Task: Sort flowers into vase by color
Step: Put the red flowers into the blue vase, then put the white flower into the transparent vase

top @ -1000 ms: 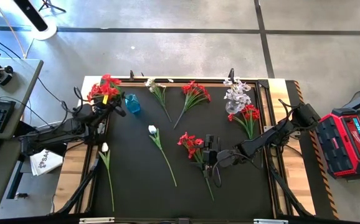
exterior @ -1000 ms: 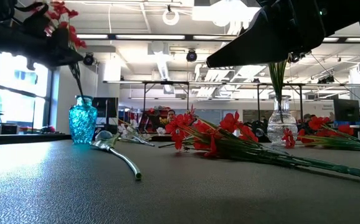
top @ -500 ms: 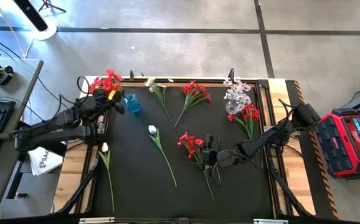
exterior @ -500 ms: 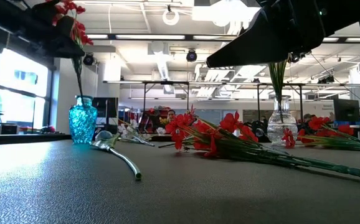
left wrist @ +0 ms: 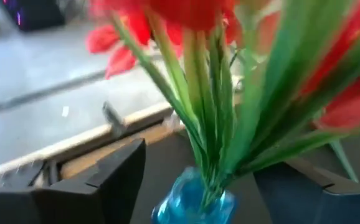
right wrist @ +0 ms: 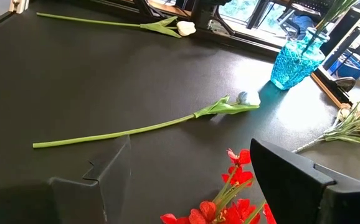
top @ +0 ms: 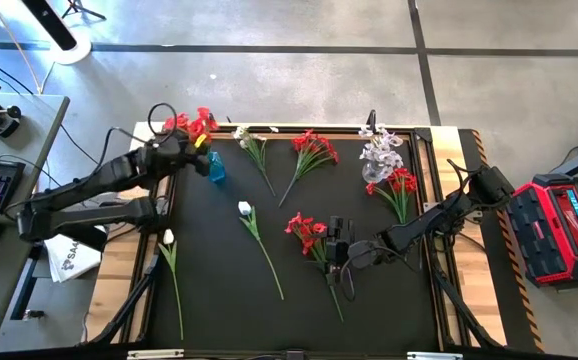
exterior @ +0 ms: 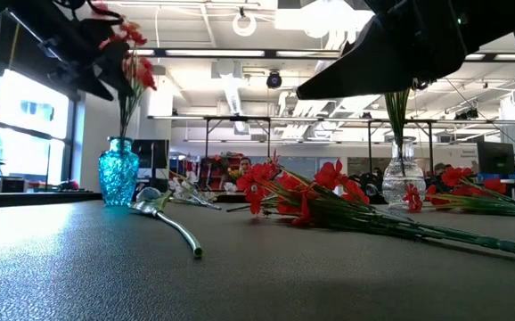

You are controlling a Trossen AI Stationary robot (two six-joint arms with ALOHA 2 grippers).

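A red sprig (top: 191,123) stands with its stems (left wrist: 211,137) in the blue vase (top: 214,167) at the far left of the black mat. My left gripper (top: 199,150) is open, one finger on each side of those stems (left wrist: 114,177), apart from them. My right gripper (top: 341,255) waits open near the mat's middle, over another red sprig (right wrist: 230,199) lying flat. A clear vase (top: 377,155) at the far right holds pale blossoms.
Lying on the mat are a red sprig (top: 312,150), a white sprig (top: 254,145), a red sprig (top: 401,185) beside the clear vase, and two white tulips (top: 246,210) (top: 168,238). Wooden strips (top: 117,270) border the mat.
My left gripper has risen and gone toward the table's far edge and right, up to the blue vase. The red sprig's blossoms have swung from leaning left of the vase to standing over it, while the stem's foot stayed in the vase.
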